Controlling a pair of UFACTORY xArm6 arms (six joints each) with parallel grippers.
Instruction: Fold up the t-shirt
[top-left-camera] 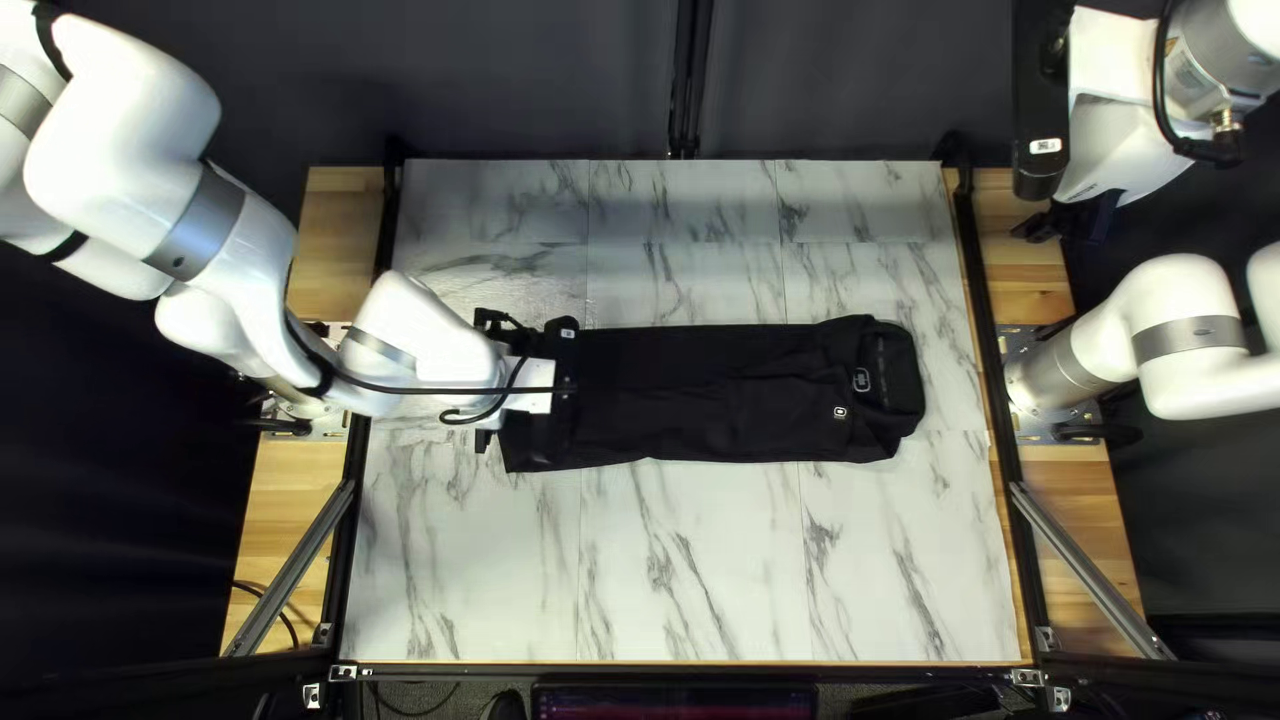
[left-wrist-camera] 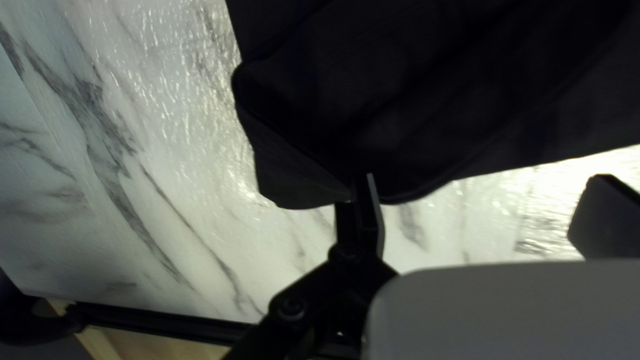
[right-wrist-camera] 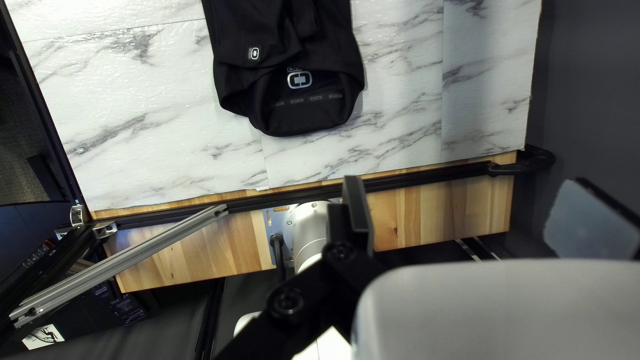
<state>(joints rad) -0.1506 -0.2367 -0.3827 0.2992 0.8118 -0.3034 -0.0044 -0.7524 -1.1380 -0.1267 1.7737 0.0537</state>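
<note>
The black t-shirt [top-left-camera: 707,400] lies in a long narrow strip across the table, its collar end toward the right of the top left view. Over its other end hangs my left gripper [top-left-camera: 523,400], partly hidden by its own wrist. In the left wrist view the left gripper [left-wrist-camera: 490,213] is open, one fingertip at the edge of the t-shirt [left-wrist-camera: 413,93], the other off the cloth. My right gripper [top-left-camera: 1078,220] is raised beyond the table's right edge. Seen from its own wrist, the right gripper [right-wrist-camera: 477,213] is open and holds nothing; the t-shirt's collar end [right-wrist-camera: 310,113] lies ahead.
Marble-patterned table [top-left-camera: 694,574] surface shows on both long sides of the cloth. Black rails [top-left-camera: 987,360] run along the table's sides, with wooden strips [top-left-camera: 1060,534] outside them. Slanting metal braces [top-left-camera: 1087,567] stand near the front corners. The dark curtain [top-left-camera: 534,80] hangs behind.
</note>
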